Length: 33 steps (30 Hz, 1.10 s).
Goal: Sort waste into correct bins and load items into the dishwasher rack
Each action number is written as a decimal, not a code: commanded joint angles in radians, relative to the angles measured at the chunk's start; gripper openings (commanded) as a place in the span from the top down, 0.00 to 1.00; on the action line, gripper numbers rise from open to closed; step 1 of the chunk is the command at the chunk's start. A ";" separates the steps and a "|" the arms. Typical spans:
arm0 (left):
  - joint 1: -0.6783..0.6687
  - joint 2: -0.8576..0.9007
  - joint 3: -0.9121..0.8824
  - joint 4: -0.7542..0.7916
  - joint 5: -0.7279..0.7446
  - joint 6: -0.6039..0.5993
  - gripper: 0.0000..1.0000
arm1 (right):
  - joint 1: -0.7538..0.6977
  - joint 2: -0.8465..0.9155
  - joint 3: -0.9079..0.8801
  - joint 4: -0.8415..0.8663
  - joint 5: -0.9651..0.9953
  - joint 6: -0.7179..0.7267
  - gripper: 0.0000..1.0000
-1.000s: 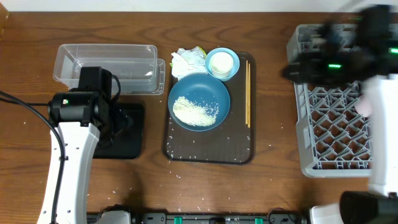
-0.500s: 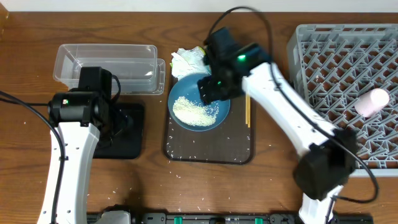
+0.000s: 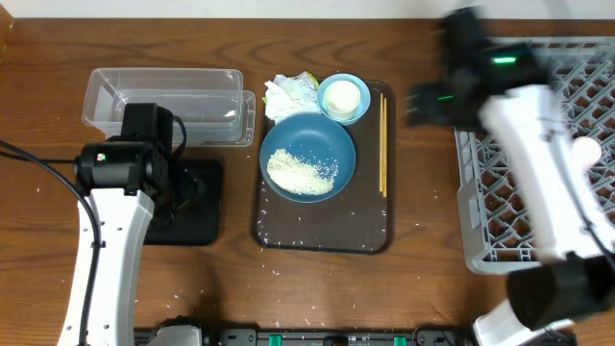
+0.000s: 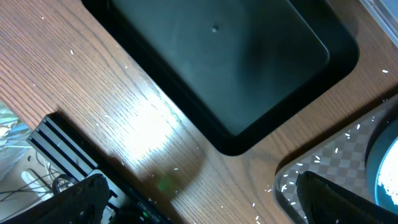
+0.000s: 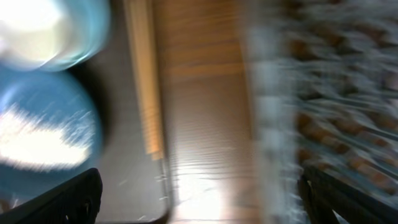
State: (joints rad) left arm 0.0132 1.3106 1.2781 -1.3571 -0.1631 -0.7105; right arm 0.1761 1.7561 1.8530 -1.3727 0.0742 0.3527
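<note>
Currently the left gripper (image 4: 202,200) hangs released over the near corner of the shallow black tray (image 4: 236,62), fingers wide apart and nothing between them. The right gripper (image 5: 202,196) is likewise released and empty. It sits above bare table (image 3: 423,192) between the chopsticks (image 3: 382,144) and the dishwasher rack (image 3: 519,192). Its views are blurred.

Items noted:
- The large dark-blue bowl (image 3: 307,130) stands on the brown serving tray (image 3: 327,235) with the heap of rice (image 3: 301,171) inside it. Stray grains lie on that tray and on the table.
- The small light-blue bowl (image 3: 362,108) touches the big bowl's far rim, and the white cup (image 3: 342,97) is nested in it.
- The paper wad (image 3: 288,94) lies just left of the small bowl, at the serving tray's far edge.
- The chopsticks lie along the serving tray's right side.
- The pink cup (image 3: 584,151) is in the rack, partly behind the right arm.
- The clear tub (image 3: 163,101) stands at far left, beyond the black tray.
</note>
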 commanded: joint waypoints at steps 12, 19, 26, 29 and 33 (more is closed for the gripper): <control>0.005 -0.010 0.013 0.017 0.138 -0.031 0.01 | -0.396 -0.037 0.016 -0.041 0.034 0.006 0.01; -0.101 -0.007 -0.018 0.107 0.531 0.196 0.01 | -0.411 -0.037 0.016 -0.041 0.034 0.006 0.01; -0.370 0.000 -0.018 0.275 0.486 0.217 0.01 | -0.410 -0.037 0.016 -0.041 0.034 0.006 0.01; -0.466 0.016 -0.018 0.448 0.401 0.217 0.01 | -0.410 -0.037 0.016 -0.041 0.034 0.006 0.01; -0.537 0.087 -0.014 0.589 0.326 0.225 0.02 | -0.410 -0.037 0.016 -0.041 0.034 0.006 0.01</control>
State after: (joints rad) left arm -0.4961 1.3445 1.2648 -0.7952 0.2409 -0.5140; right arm -0.2310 1.7210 1.8568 -1.4143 0.1043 0.3538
